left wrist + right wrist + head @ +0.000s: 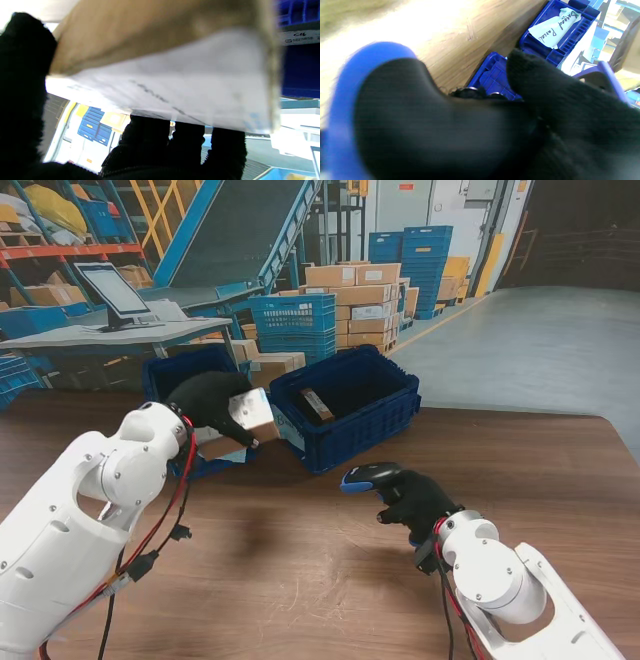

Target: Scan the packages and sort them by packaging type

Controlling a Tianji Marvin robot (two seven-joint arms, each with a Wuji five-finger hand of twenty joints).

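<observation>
The cardboard package (243, 418) is held off the counter (330, 550) in the left hand (205, 402), whose black-gloved fingers (226, 147) are clamped on it: three along one edge and the thumb on the opposite side, as the left wrist view shows. Taking the right-hand blue bin (345, 405) as the landmark, the package hangs just to the left of it, over the gap between that bin and the second blue bin (185, 375) farther left. Its white label face is tilted up and toward the right.

The right hand (415, 500) sits nearer to me than the landmark bin, fingers wrapped round the handle of the blue-headed scanner (368, 476), whose head points left and away, toward the package. The package is on the move while the scanner stays where it is, the two well apart across bare counter.

The landmark bin holds one brown parcel (316, 404). In the right wrist view a bin carries a handwritten tag (555, 28) that appears to read "Bagged Parcel"; which bin I cannot tell. The label print is blurred, and the left bin's contents are hidden behind the hand.
</observation>
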